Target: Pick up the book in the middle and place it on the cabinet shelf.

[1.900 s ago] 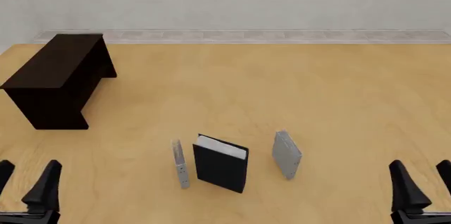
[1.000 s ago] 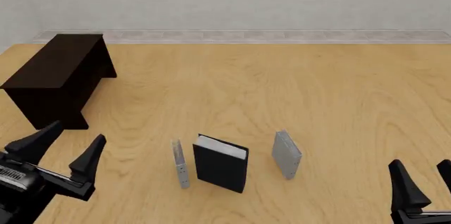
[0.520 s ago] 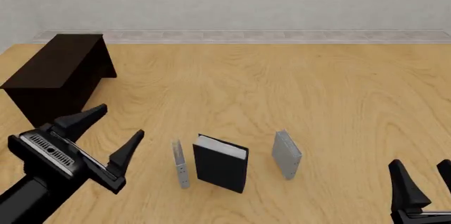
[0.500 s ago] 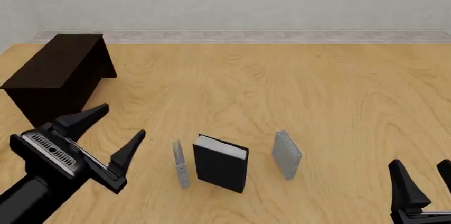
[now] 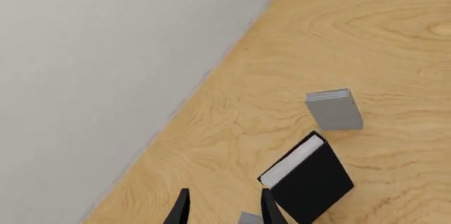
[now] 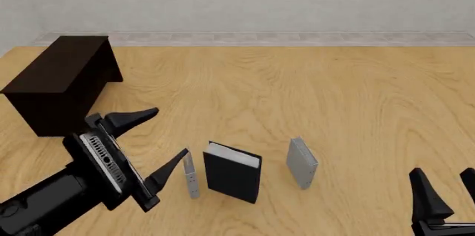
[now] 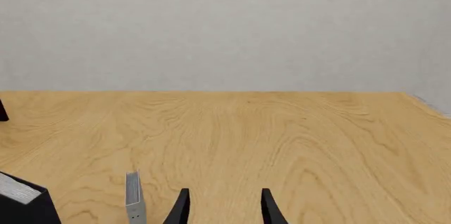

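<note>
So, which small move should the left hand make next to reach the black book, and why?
Probably shift the open left hand further to the right, past the thin grey book, until its fingers straddle the black book. The hand is empty and sits left of both books, so closing now would grip nothing or catch the grey one.
</note>
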